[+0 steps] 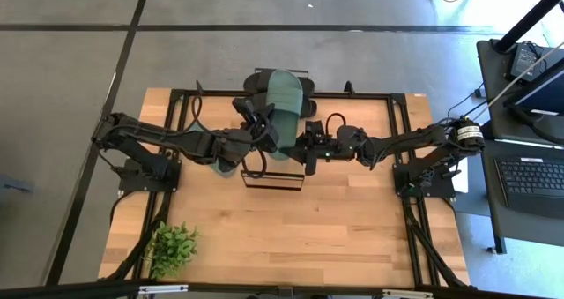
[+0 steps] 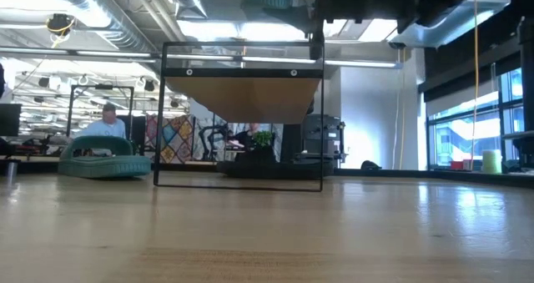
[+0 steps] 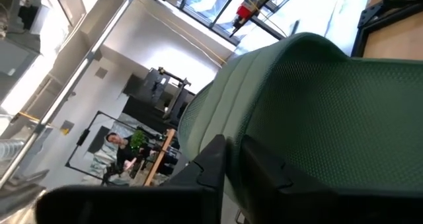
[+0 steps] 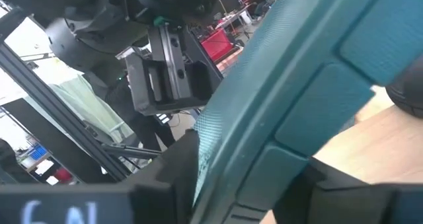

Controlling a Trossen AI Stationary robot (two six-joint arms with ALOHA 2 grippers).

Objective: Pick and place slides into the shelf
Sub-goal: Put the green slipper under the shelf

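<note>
A dark green slide [image 1: 286,112] hangs high over the table between my two grippers, above the far side of the shelf [image 2: 242,95], a wood-topped rack on a thin black frame [image 1: 273,180]. My left gripper [image 1: 263,133] is shut on the slide from the left. My right gripper [image 1: 307,145] is closing on it from the right. A second green slide [image 2: 104,162] lies flat on its sole on the table left of the shelf. Black slides [image 1: 261,83] lie at the table's far edge. My left gripper pinches the green slide at its left edge [image 3: 248,128] between two nearly closed fingers [image 3: 213,159], coming level from the table's left. The fingers themselves hide the exact spot. The slide is lifted clear of the table and the shelf. My right gripper has the slide's right side edge [image 4: 228,128] between its two fingers [image 4: 188,161], which come level from the table's right and lie across the slide. The slide runs aslant through the gap and is clear of the table.
A small potted plant [image 1: 172,249] stands at the near left corner. A desk with a laptop [image 1: 533,180] stands beyond the table's right edge. A person [image 2: 107,120] sits in the room beyond. Bare wood [image 1: 335,237] lies near of the shelf.
</note>
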